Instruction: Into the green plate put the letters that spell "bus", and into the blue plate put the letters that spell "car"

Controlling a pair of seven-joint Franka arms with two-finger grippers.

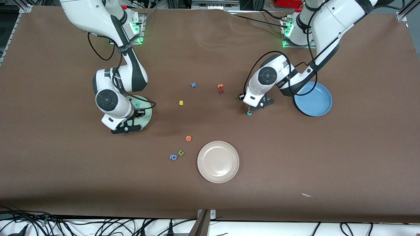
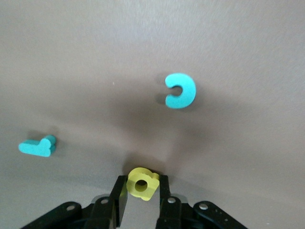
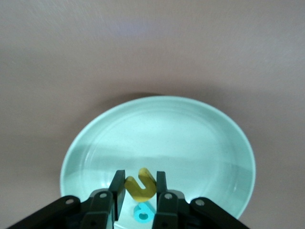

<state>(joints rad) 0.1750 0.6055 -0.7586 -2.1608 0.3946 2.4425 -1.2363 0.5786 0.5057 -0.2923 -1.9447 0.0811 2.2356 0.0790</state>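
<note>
My left gripper (image 2: 142, 181) is down at the table beside the blue plate (image 1: 313, 98), shut on the yellow "a" (image 2: 151, 184). The teal "c" (image 2: 181, 90) and the thin teal "r" (image 2: 38, 145) lie loose on the table close by; the "c" (image 1: 249, 113) also shows in the front view. My right gripper (image 3: 140, 179) hangs over the green plate (image 3: 167, 124), shut on the yellow "u" (image 3: 140, 192). The teal "b" (image 3: 144, 213) lies in that plate under it. The yellow "s" (image 1: 180, 103) lies on the table between the two arms.
A cream-white plate (image 1: 218, 161) sits nearer the front camera, mid-table. Beside it lie an orange letter (image 1: 188, 138), a green "u" (image 1: 180, 152) and a blue "a" (image 1: 173, 157). A blue "x" (image 1: 193, 85), an orange piece (image 1: 220, 86) and a red one (image 1: 220, 91) lie mid-table.
</note>
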